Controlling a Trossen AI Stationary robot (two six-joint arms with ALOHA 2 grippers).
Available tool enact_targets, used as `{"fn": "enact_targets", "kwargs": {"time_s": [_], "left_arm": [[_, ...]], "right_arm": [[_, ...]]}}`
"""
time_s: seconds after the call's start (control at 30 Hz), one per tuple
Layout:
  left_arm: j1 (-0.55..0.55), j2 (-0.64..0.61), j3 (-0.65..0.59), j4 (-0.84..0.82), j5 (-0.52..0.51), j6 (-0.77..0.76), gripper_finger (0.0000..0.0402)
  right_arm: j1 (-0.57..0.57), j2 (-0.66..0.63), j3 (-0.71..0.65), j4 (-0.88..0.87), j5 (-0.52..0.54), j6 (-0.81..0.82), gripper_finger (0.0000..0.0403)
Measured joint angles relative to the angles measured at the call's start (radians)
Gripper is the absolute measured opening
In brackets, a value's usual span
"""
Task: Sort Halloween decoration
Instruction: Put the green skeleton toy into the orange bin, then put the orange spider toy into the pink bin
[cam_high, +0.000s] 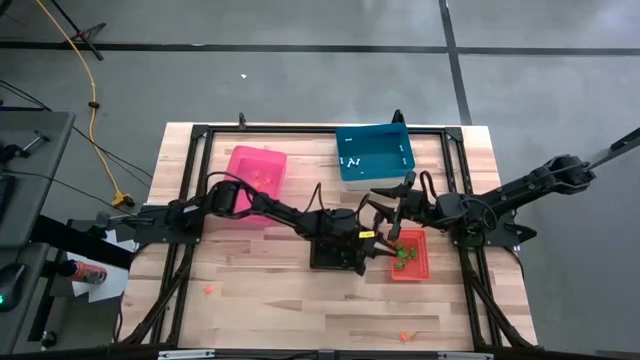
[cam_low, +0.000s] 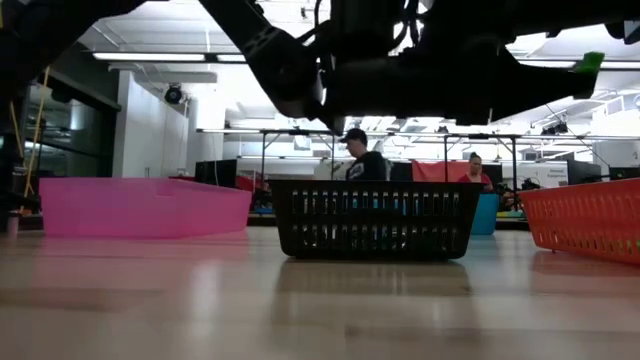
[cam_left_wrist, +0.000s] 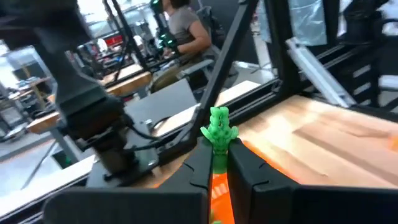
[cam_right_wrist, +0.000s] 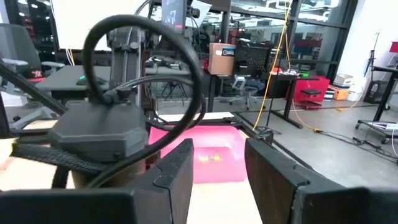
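Note:
My left gripper (cam_left_wrist: 219, 163) reaches from the table's left over the black basket (cam_high: 335, 252). It is shut on a small green trinket (cam_left_wrist: 219, 127) above the red bin's (cam_high: 412, 270) left edge. In the low view the trinket (cam_low: 590, 62) shows high above the red bin (cam_low: 590, 215). More green trinkets (cam_high: 402, 256) lie in that bin. White ones (cam_high: 352, 160) lie in the blue bin (cam_high: 375, 170), and orange ones (cam_high: 262, 178) in the pink bin (cam_high: 250, 190). My right gripper (cam_right_wrist: 217, 168) stands open and holds nothing; it hovers between the blue and red bins (cam_high: 385, 198), pointing toward the pink bin. My left gripper pinches the green trinket's lower part (cam_left_wrist: 219, 146) between its two fingertips. The trinket's upper part sticks out past the tips. The fingers lie about level and come from the table's left. The trinket is lifted clear, over the red bin's wall (cam_left_wrist: 217, 193).
Loose orange trinkets lie on the wood near the front left (cam_high: 208, 291) and front right (cam_high: 405, 336). A black frame rail (cam_high: 300, 130) runs around the work area. People sit at desks in the room beyond the table (cam_low: 360, 160).

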Motion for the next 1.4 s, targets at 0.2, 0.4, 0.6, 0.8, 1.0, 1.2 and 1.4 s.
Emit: {"fn": "enact_targets", "kwargs": {"time_s": [0.2,0.4,0.6,0.8,1.0,1.2,1.4], "left_arm": [[0.022,0.002,0.009,-0.007,-0.035,-0.003,0.0025],[0.03,0.002,0.009,-0.014,-0.034,-0.004,0.0048],[0.026,0.002,0.009,-0.03,-0.019,0.023,0.01],[0.027,0.002,0.009,-0.029,-0.035,0.022,0.0161],[0.021,-0.056,0.008,-0.21,-0.038,-0.021,0.0189],[0.014,-0.224,0.009,-0.8,-0.032,-0.087,0.0184],[0.006,-0.401,-0.206,-0.894,0.049,-0.173,0.0163]], "right_arm": [[0.0,0.0,0.0,-0.002,0.0,0.0,0.0139],[0.0,0.0,0.0,-0.003,0.0,0.0,0.0139],[0.0,0.0,0.0,-0.003,0.0,0.003,0.0139],[0.0,0.0,0.0,-0.003,0.0,0.003,0.0139],[0.0,0.0,0.0,-0.023,0.0,0.003,0.0139],[0.0,0.0,0.0,-0.037,0.0,0.013,0.0139],[0.005,0.0,0.0,-0.03,0.0,0.019,0.0139]]}}
